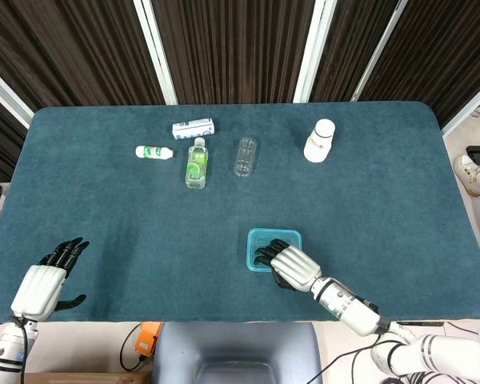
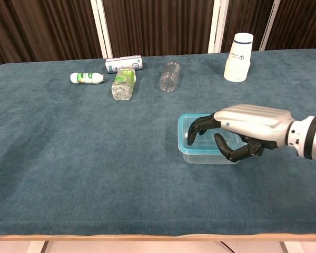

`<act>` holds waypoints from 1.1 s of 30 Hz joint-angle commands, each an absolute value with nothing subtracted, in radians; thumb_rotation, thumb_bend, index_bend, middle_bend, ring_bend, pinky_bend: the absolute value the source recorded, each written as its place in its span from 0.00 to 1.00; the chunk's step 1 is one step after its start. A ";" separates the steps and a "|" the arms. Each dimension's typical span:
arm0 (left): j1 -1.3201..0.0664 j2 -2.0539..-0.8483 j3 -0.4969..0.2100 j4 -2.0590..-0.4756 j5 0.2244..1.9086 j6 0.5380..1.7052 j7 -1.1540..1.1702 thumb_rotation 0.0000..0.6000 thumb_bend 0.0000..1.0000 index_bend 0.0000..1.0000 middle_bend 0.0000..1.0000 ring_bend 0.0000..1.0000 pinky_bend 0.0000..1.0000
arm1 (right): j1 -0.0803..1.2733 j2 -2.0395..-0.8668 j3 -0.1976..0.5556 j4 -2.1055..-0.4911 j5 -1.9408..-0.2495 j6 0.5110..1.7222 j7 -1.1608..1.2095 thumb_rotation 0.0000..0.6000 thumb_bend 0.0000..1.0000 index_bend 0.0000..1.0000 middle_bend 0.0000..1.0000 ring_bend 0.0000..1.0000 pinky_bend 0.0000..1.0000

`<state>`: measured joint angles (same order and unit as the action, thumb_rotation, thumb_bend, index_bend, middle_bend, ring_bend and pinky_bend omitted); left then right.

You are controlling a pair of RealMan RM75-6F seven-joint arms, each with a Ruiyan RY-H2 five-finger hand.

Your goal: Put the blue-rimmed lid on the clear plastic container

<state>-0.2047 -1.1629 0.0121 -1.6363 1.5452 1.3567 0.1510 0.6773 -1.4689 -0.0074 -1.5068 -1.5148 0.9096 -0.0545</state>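
The clear plastic container stands at the front middle of the table, and the blue-rimmed lid lies on top of it. My right hand is over its near right part; in the chest view the right hand has its fingers curved down onto the lid and the thumb in front of the container wall. It grips nothing. My left hand rests at the table's front left with fingers apart, empty, and shows only in the head view.
At the back lie a white can, a small white bottle with a green label, a green-labelled clear bottle and a clear empty bottle. A stack of white paper cups stands upright at the back right.
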 commanded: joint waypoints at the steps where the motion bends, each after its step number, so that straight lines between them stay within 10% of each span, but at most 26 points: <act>1: -0.205 -1.163 0.012 -1.636 1.545 1.356 0.152 1.00 0.42 0.11 0.08 0.11 0.34 | 0.671 -1.457 0.002 -1.510 -1.526 0.934 -0.038 1.00 1.00 0.42 0.33 0.31 0.28; 33: -0.205 -1.163 0.012 -1.637 1.544 1.357 0.151 1.00 0.42 0.11 0.08 0.11 0.34 | 0.712 -1.543 0.064 -1.390 -1.473 0.920 -0.019 1.00 1.00 0.42 0.33 0.31 0.28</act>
